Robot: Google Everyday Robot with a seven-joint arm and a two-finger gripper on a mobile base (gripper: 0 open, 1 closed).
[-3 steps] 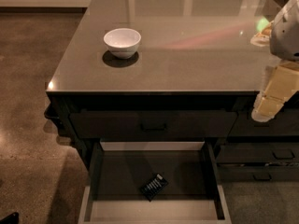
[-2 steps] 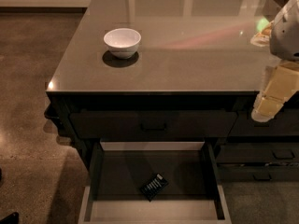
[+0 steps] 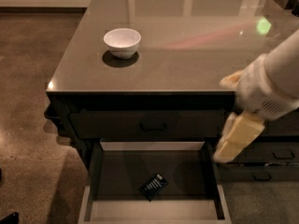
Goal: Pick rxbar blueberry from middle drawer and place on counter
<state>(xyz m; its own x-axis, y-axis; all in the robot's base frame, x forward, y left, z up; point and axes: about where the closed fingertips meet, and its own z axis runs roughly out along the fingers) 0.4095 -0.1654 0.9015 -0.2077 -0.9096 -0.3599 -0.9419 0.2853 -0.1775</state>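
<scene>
On the left part of the table a white bowl stands alone, in the same spot as a second ago. Below the table edge the top drawer front is shut, and under it the middle drawer is pulled fully out. The bar lies flat on its dark floor, turned at an angle, a little right of centre and near the front wall, touching nothing else. It has not shifted.

What has changed is on the right. The gripper, which a second ago hung high at the right edge beside the table, has swung left and down. It now points downward just off the drawer's right wall, above and to the right of the bar and apart from it. The jaws are wide open; they hold nothing.

So the reach into the drawer looks to be under way, with the pick itself not yet begun. The next move probably calls for going further left and lower while keeping clear of the right wall.
</scene>
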